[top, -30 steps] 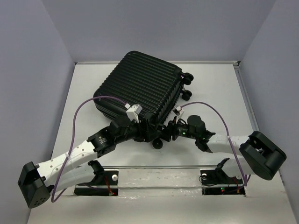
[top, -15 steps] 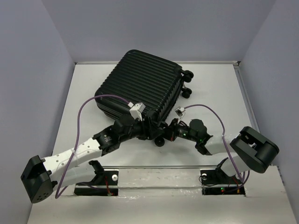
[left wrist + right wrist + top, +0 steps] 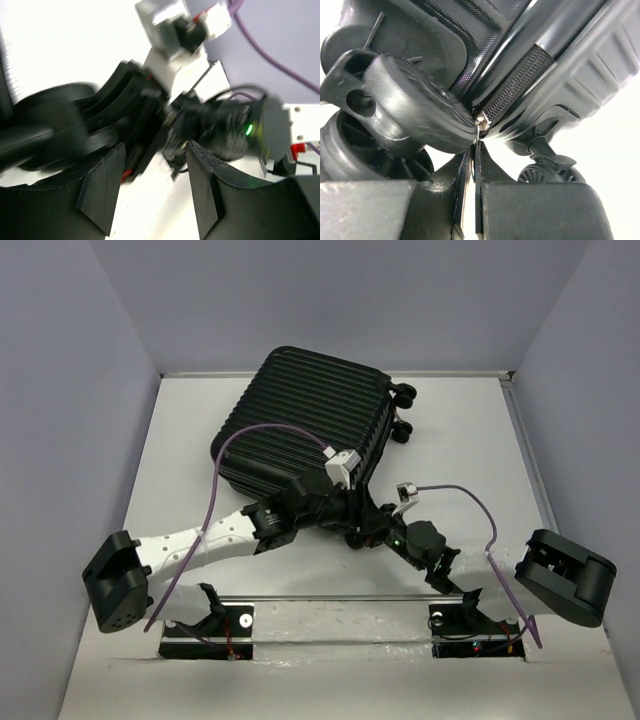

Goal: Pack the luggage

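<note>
The luggage (image 3: 300, 420) lies flat and closed on the white counter (image 3: 180, 460), towards the far middle, turned at a slant with its wheels on the right side. Both arms reach in to its near right corner, and the two hands meet there close together.

The left hand (image 3: 345, 508) hovers just over that corner. In its wrist view, its fingers (image 3: 102, 187) stand moderately apart with nothing between them. Past them the right arm (image 3: 235, 130) shows blurred, with a green light on it.

The right hand (image 3: 372, 532) sits low at the same corner, below the shell edge. In its wrist view the fingers (image 3: 530, 210) are pressed together, pinching the thin zipper pull (image 3: 479, 121) that hangs from the zipper (image 3: 515, 85) between the two ribbed shells. A wheel (image 3: 405, 105) is just left of the pull, touching or nearly touching the fingertips. A second wheel (image 3: 545, 172) is farther off to the right.
</note>
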Tool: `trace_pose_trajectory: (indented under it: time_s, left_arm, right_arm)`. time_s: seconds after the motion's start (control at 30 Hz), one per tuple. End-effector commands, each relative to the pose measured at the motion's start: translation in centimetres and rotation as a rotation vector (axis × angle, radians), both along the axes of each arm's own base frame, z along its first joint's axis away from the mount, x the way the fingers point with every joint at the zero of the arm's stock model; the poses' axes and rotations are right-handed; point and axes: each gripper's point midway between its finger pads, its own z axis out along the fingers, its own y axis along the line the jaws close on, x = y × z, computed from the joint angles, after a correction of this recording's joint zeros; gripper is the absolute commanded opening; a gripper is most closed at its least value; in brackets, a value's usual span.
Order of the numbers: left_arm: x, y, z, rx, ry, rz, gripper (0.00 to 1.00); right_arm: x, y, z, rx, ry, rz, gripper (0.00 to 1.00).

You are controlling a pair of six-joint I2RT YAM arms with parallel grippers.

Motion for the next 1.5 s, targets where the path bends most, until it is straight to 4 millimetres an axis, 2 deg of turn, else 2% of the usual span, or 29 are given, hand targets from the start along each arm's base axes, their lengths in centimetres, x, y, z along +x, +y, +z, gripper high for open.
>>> trace_pose_trajectory:
  time_s: [0.0, 0.03, 0.13, 0.23, 0.27, 0.3, 0.33, 0.43, 0.47, 0.5, 0.53, 0.57, 0.6, 0.63, 0.67, 0.77, 0.8, 0.83, 0.87, 0.9, 0.93, 0.97, 1.07, 1.13, 1.23, 1.3, 1.37, 1.4, 1.47]
  left_arm:
    - [6.4, -2.6, 9.1, -0.194, -0.243, 0.165, 0.64]
    - [6.9, -3.1, 9.5, -0.191, -0.254, 0.167, 0.64]
    - [8.1, -3.5, 9.6, -0.160, -0.265, 0.203, 0.64]
    - [9.3, -3.9, 10.2, -0.107, -0.288, 0.231, 0.64]
    - [9.9, -4.6, 11.5, -0.109, -0.301, 0.230, 0.65]
    - [10.0, -4.8, 11.9, -0.091, -0.310, 0.224, 0.65]
    - [10.1, -4.9, 11.3, -0.045, -0.309, 0.209, 0.66]
    - [9.6, -5.1, 13.2, -0.026, -0.330, 0.157, 0.68]
    - [9.0, -4.3, 14.5, -0.042, -0.344, 0.152, 0.68]
    - [8.5, -3.6, 14.7, -0.039, -0.350, 0.149, 0.69]
    - [8.1, -2.6, 14.7, -0.025, -0.355, 0.154, 0.70]
    - [7.6, -1.3, 13.8, 0.016, -0.352, 0.158, 0.72]
    - [6.7, 1.4, 12.6, 0.059, -0.342, 0.192, 0.75]
    - [6.1, 2.9, 12.1, 0.072, -0.334, 0.209, 0.77]
    - [5.0, 5.3, 11.1, 0.074, -0.313, 0.242, 0.79]
    - [2.8, 9.0, 8.1, 0.124, -0.237, 0.271, 0.82]
    - [1.8, 10.5, 6.9, 0.108, -0.194, 0.294, 0.82]
    - [1.1, 11.0, 6.0, 0.099, -0.164, 0.292, 0.82]
    - [0.2, 11.5, 4.1, 0.097, -0.130, 0.277, 0.82]
    - [-0.7, 11.2, 3.2, 0.075, -0.077, 0.254, 0.82]
    - [-0.9, 10.9, 3.1, 0.045, -0.069, 0.248, 0.82]
    - [-1.1, 10.9, 1.5, 0.047, -0.048, 0.245, 0.82]
    - [-0.8, 8.8, 2.8, -0.082, -0.064, 0.217, 0.83]
    - [0.5, 7.1, 3.5, -0.103, -0.106, 0.210, 0.85]
    - [2.5, 5.1, 4.3, -0.089, -0.153, 0.228, 0.88]
    - [3.9, 4.0, 5.0, -0.096, -0.174, 0.253, 0.89]
    - [4.8, 3.4, 4.5, -0.103, -0.169, 0.279, 0.89]
    - [5.0, 2.9, 5.2, -0.139, -0.183, 0.277, 0.89]
    - [5.6, 2.2, 4.1, -0.118, -0.172, 0.287, 0.89]
  right_arm:
    - [-3.6, 2.4, 2.7, 0.141, 0.002, 0.019, 0.07]
    - [-2.8, 2.4, 3.2, 0.159, -0.017, -0.048, 0.07]
    - [-2.6, 3.6, 3.7, 0.137, -0.060, -0.145, 0.07]
    - [-2.7, 3.8, 3.9, 0.141, -0.110, -0.213, 0.07]
    - [-2.8, 4.0, 4.4, 0.155, -0.174, -0.214, 0.07]
    - [-2.8, 4.0, 4.5, 0.167, -0.187, -0.216, 0.07]
    - [-3.5, 4.4, 4.4, 0.180, -0.187, -0.177, 0.07]
    - [-3.8, 4.6, 3.4, 0.183, -0.121, -0.125, 0.07]
    - [-2.6, 4.0, 3.3, 0.167, -0.094, -0.127, 0.07]
    - [-2.4, 3.9, 2.7, 0.131, -0.075, -0.101, 0.07]
    - [-2.4, 4.4, 3.0, 0.113, -0.065, -0.061, 0.07]
    - [-2.2, 4.2, 1.2, 0.011, -0.038, -0.051, 0.07]
    - [-1.4, 4.0, 2.9, 0.013, -0.078, -0.059, 0.07]
    - [-1.4, 3.9, 3.1, 0.006, -0.081, -0.033, 0.07]
    - [-0.2, 2.9, 2.7, -0.016, -0.070, -0.049, 0.07]
    - [0.1, 3.1, 3.3, -0.035, -0.081, 0.031, 0.07]
    - [0.3, 2.9, 2.4, -0.097, -0.077, 0.042, 0.07]
    - [0.7, 2.9, 2.5, -0.115, -0.081, 0.047, 0.07]
    - [1.2, 2.7, 2.5, -0.123, -0.088, 0.045, 0.07]
    - [1.6, 2.5, 2.6, -0.119, -0.087, 0.043, 0.07]
    - [3.1, 1.5, 2.7, -0.118, -0.083, 0.016, 0.07]
    - [2.9, 1.7, 2.9, -0.110, -0.087, 0.069, 0.07]
    - [5.3, 0.0, 3.4, -0.104, -0.094, 0.077, 0.07]
    - [6.3, -0.5, 3.8, -0.098, -0.099, 0.085, 0.07]
    - [6.0, -0.7, 4.3, -0.087, -0.111, 0.142, 0.07]
    - [5.5, -0.7, 3.7, -0.096, -0.095, 0.159, 0.07]
    - [5.3, -0.8, 3.2, -0.100, -0.087, 0.164, 0.07]
    - [5.2, -1.0, 2.5, -0.108, -0.073, 0.158, 0.07]
    - [5.1, -1.1, 2.3, -0.109, -0.072, 0.161, 0.07]
